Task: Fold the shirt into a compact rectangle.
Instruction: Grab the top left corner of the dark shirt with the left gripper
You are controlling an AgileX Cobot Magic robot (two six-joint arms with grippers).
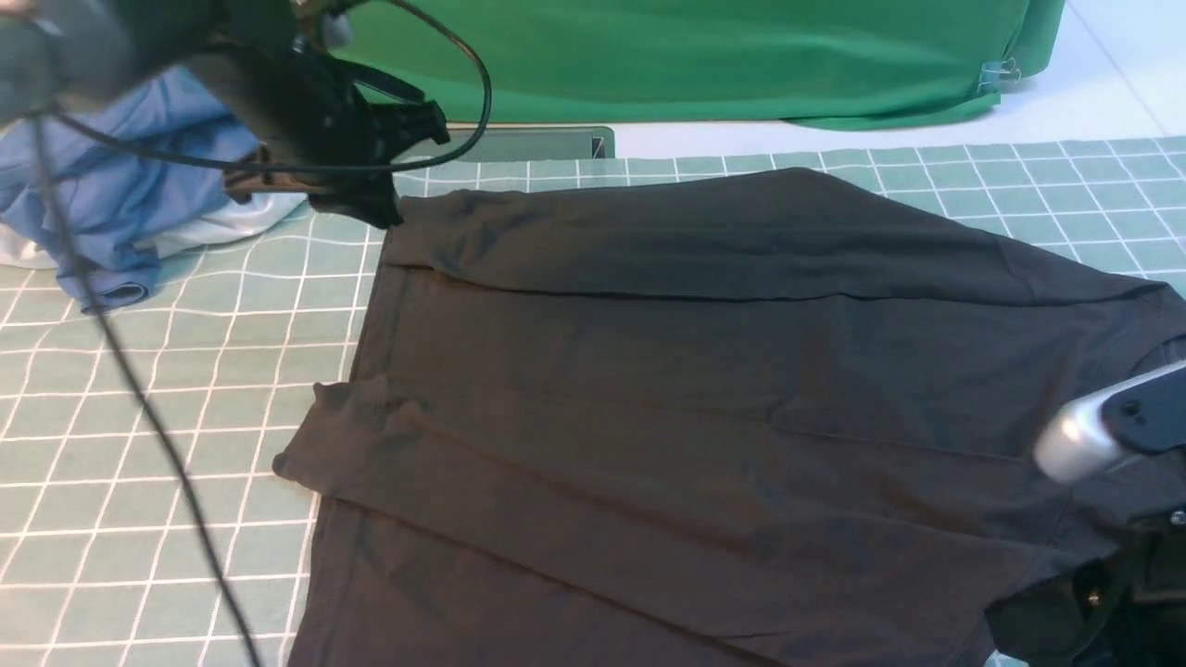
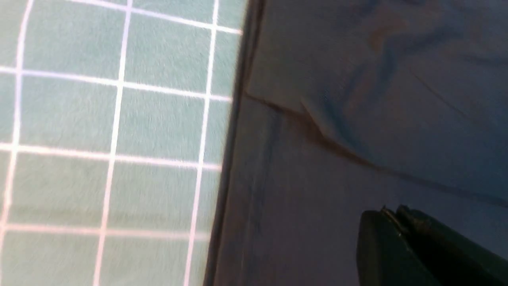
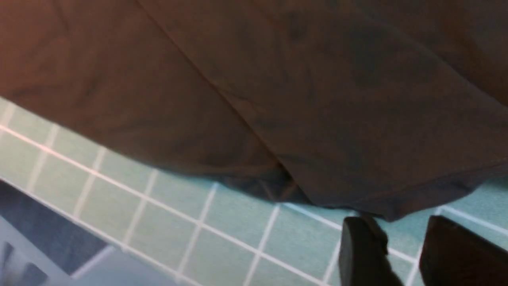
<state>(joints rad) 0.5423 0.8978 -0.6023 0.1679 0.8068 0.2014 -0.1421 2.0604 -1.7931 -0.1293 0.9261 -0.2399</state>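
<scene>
The counter (image 1: 139, 445) is covered in pale green ruled with white squares, and a green cloth (image 1: 704, 56) hangs along the far side. At the far left a blue garment (image 1: 130, 185) lies bunched over a white garment (image 1: 250, 218). The shirt (image 1: 695, 389) sprawls black across the middle and right of the counter. Its far side is folded in as a long band, and a second flap laps over nearer the robot (soft creases run lengthwise). The left gripper (image 2: 393, 214) hangs by the shirt's far left corner, jaws pressed together, no cloth seen between them. The right gripper (image 3: 405, 232) sits at the shirt's right-hand edge, jaws parted with bare counter in the gap, gripping nothing.
</scene>
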